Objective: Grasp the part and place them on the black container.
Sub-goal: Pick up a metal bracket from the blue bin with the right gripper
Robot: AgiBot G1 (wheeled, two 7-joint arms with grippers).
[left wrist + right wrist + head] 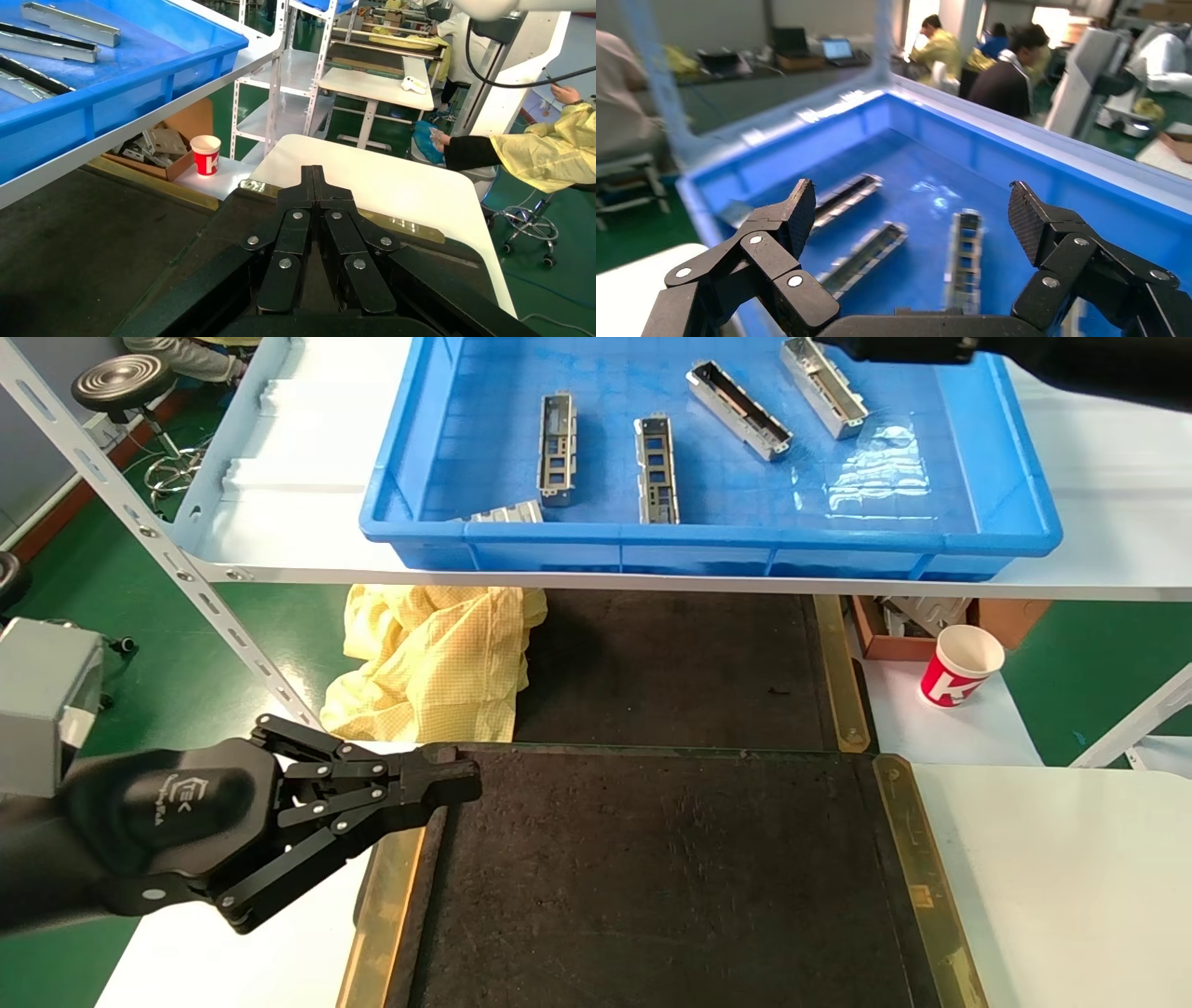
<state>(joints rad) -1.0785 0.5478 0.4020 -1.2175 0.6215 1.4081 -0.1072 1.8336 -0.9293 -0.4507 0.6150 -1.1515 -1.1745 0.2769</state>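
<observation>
1. At near left, our left gripper (pixel 456 775) hovers at the far-left corner of the black container (pixel 670 877), jaws closed together and holding nothing.
2. We see the black container bare; no part lies on it yet.
3. On the shelf beyond sits the blue crate (pixel 708 537), with five parts visible inside it.
4. The part (pixel 825 399) at far right lies with its long axis running from far left to near right.
5. At far right, our right gripper (pixel 912 232) hangs above the crate, jaws wide apart and empty.
6. We judge the right arm much the nearer; the parts lie just below its jaws.
</observation>
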